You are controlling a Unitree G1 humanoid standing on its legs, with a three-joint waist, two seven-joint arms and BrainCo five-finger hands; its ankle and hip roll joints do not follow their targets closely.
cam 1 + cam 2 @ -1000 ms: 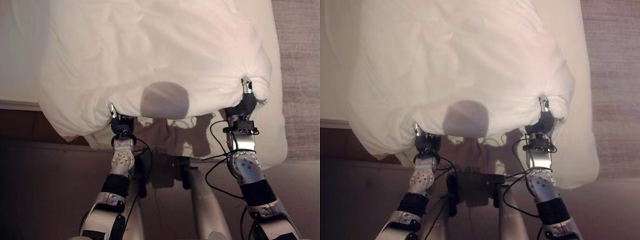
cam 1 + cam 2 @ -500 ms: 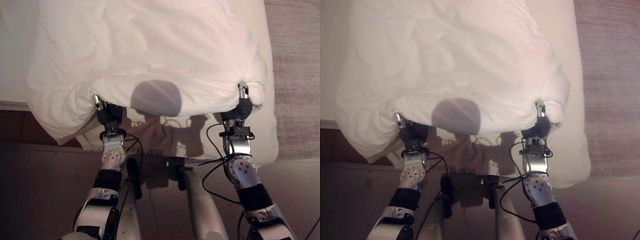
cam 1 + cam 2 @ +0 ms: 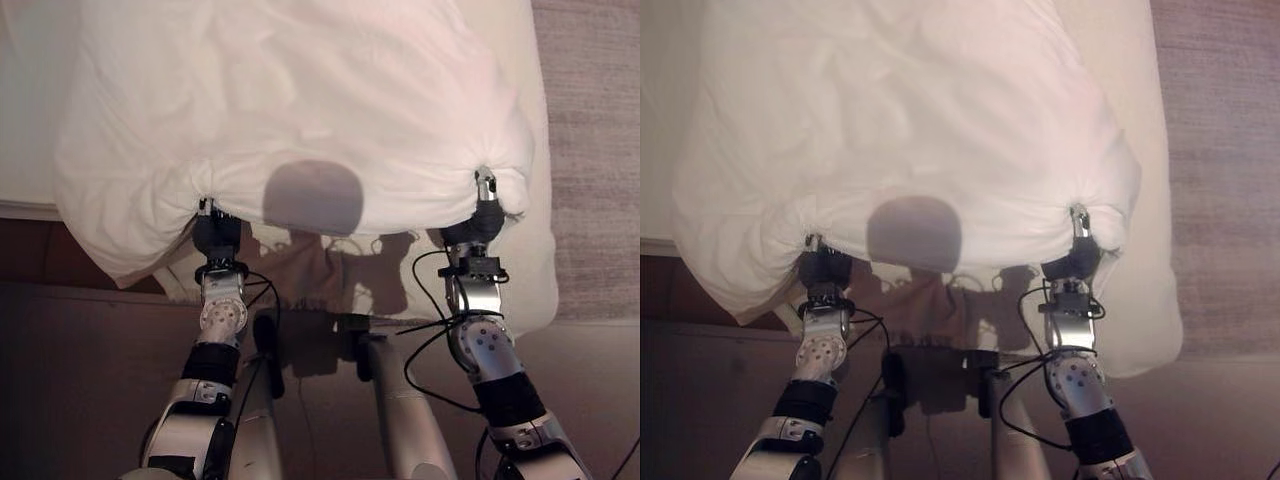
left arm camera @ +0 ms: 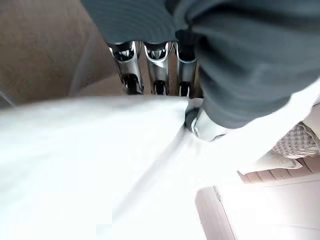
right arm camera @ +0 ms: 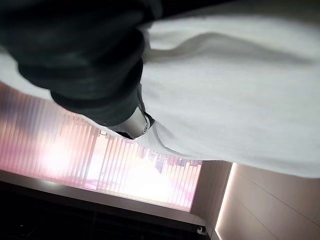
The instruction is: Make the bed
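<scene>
A: Left hand [image 3: 216, 232]: fingers and thumb curled into the near edge of the duvet [image 3: 300, 110], at about 7 o'clock of the raised bundle. The wrist camera shows the dark-tipped fingers [image 4: 156, 70] pressed against white cloth, the thumb pinching from the other side. Clamped on the duvet.

B: Right hand [image 3: 484, 212]?

A: At about 4 o'clock of the bundle, gathering the opposite near corner; cloth puckers into a knot round it. Wrist view shows the dark cover with fabric wrapped tight at the thumb. Also clamped on the duvet.

B: Where does the duvet lie?

A: Held up along its near edge between both hands, the rest spread away toward 12 o'clock over the bed [image 3: 25, 120]. A loose lobe sags past the left hand toward 8 o'clock. Beyond the bed at 3 o'clock, carpeted floor [image 3: 595, 150].

B: Step?

A: My judgement: spreading stage, with the cover gripped at two points for a pull or shake. The next move calls for both arms acting together at equal tension, or the sagging left lobe will drag crooked.

B: Material?

A: White, thick, padded, soft matte cotton; deep rounded folds, fine creases radiating from each grip. Limp and bulky, so it should slump wherever unsupported.
</scene>
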